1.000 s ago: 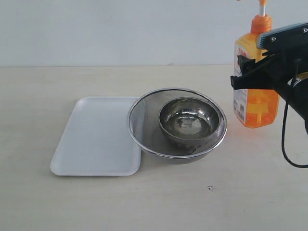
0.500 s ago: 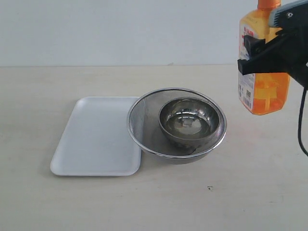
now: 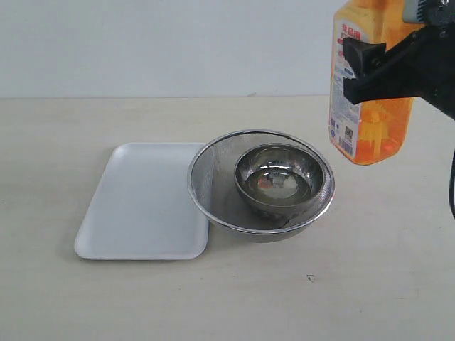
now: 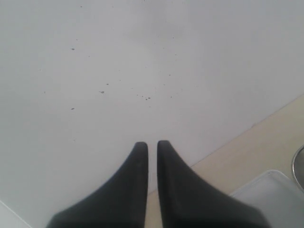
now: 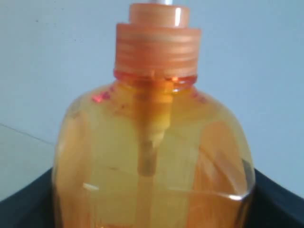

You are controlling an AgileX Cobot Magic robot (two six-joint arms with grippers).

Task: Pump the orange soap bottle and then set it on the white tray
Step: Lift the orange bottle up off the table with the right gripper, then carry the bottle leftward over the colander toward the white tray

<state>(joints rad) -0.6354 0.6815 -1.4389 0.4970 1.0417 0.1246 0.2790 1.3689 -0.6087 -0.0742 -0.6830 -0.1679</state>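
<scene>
The orange soap bottle (image 3: 373, 131) hangs in the air at the upper right, above and just right of the strainer. Its pump head is cut off by the top edge of the exterior view. My right gripper (image 3: 366, 67) is shut on the bottle's upper body. In the right wrist view the bottle (image 5: 152, 156) fills the picture up to its orange collar, with black fingers (image 5: 278, 199) at its sides. The white tray (image 3: 142, 199) lies flat on the table at the left with nothing on it. My left gripper (image 4: 152, 145) is shut and holds nothing, facing the wall with a tray corner (image 4: 270, 199) below it.
A round steel mesh strainer (image 3: 206, 177) with a metal bowl (image 3: 284, 177) inside stands mid-table, touching the tray's right edge, between tray and bottle. A pale wall runs along the back of the beige table (image 3: 370, 270).
The bottle has risen off the table in my right gripper and shifted a little to the left; its pump head has left the top of the view.
</scene>
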